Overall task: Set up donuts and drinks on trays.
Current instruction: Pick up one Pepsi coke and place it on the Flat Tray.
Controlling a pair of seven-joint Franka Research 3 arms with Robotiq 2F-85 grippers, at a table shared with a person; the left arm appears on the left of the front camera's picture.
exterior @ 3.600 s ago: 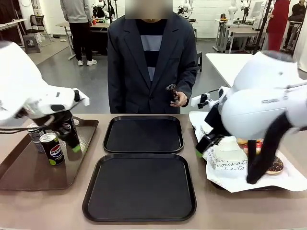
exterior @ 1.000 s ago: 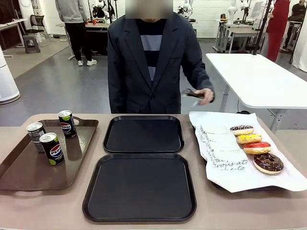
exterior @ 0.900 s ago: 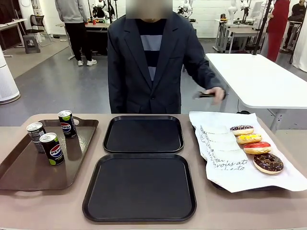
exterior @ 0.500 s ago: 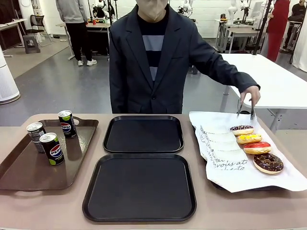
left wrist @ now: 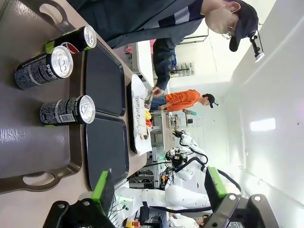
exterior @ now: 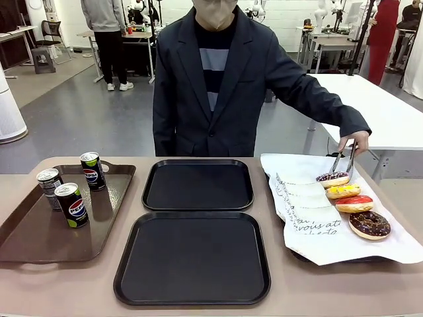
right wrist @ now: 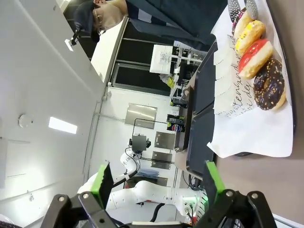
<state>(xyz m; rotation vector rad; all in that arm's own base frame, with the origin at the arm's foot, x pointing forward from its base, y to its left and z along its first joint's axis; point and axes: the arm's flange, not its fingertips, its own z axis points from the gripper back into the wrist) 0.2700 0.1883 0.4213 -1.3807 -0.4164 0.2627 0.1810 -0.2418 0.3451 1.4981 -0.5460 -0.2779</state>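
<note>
Here, a person's tongs (exterior: 345, 160) straddle the sprinkled donut (exterior: 332, 178) near the counter's right edge, likely bound for a black tray (exterior: 197, 185); left gripper (left wrist: 159, 190) and right gripper (right wrist: 156, 183) gape wide.

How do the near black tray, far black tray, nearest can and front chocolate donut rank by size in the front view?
1. near black tray
2. far black tray; same shape, so nearness may explain it
3. nearest can and front chocolate donut: too alike to rank
</note>
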